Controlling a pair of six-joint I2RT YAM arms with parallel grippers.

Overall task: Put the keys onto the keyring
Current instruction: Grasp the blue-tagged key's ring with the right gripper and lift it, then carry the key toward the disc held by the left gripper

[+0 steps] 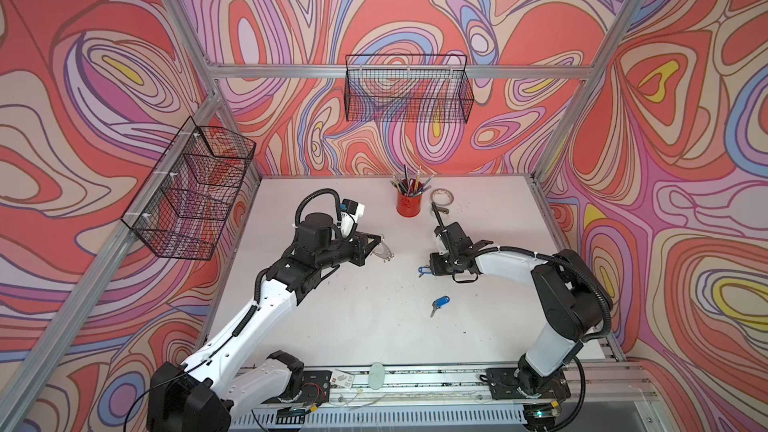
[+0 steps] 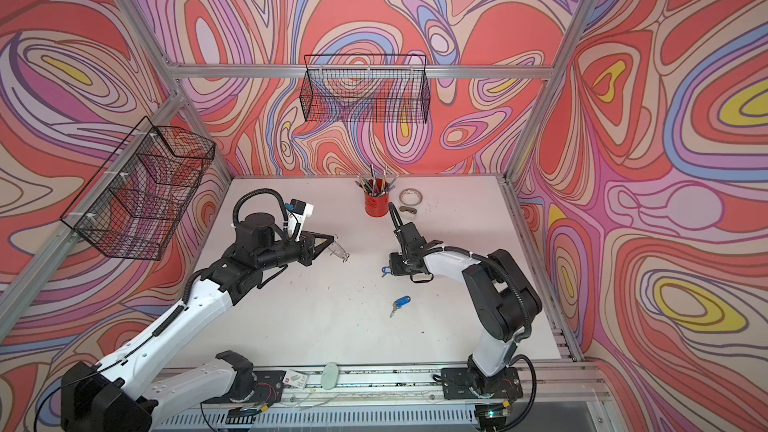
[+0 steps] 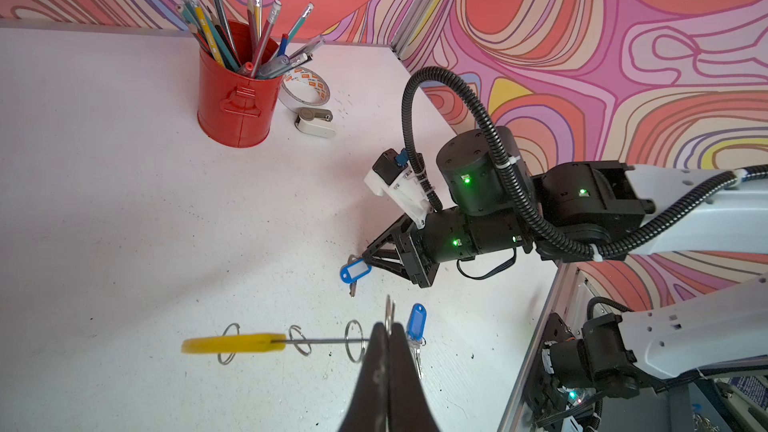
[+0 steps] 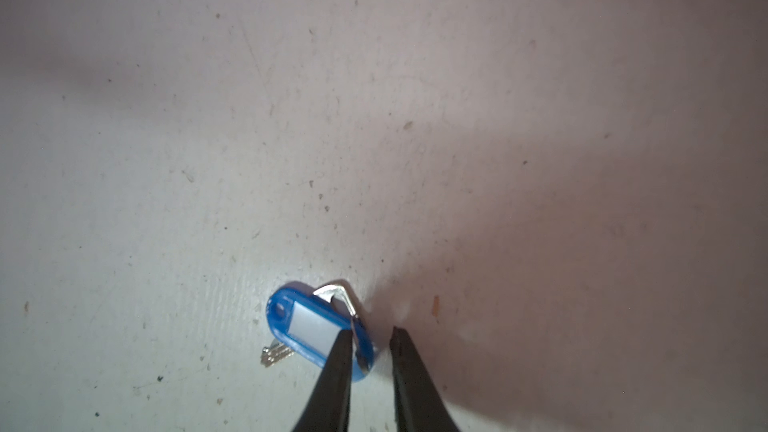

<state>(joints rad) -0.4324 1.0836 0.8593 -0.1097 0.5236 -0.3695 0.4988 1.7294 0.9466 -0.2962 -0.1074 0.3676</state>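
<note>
Keys: two, silver, each with a blue tag, both on the white table (image 1: 353, 326).

Near key (image 1: 439, 305): lies flat, right of centre, clear of both arms.

Second key (image 4: 320, 328): farther back on the table, at the tips of the right gripper (image 4: 372, 332). The jaws stand a narrow gap apart. One fingertip (image 4: 338, 351) overlaps the tag's end beside the split ring, and the other is over bare table. A bit of the tag's end shows in the gap.

Keyring (image 3: 320, 341): left of centre, level with the second key, pinched in the left gripper (image 3: 387, 328), whose jaws are pressed together on the metal band. It appears edge-on in the left wrist view, with wire loops strung along the band and the yellow segment (image 3: 249, 344) away from the fingers.

Far side: red cup (image 1: 409, 205) of pencils and pens. A tape roll (image 1: 441, 196) lies just to its right, and a small beige object (image 3: 316, 126) just nearer than the roll.
</note>
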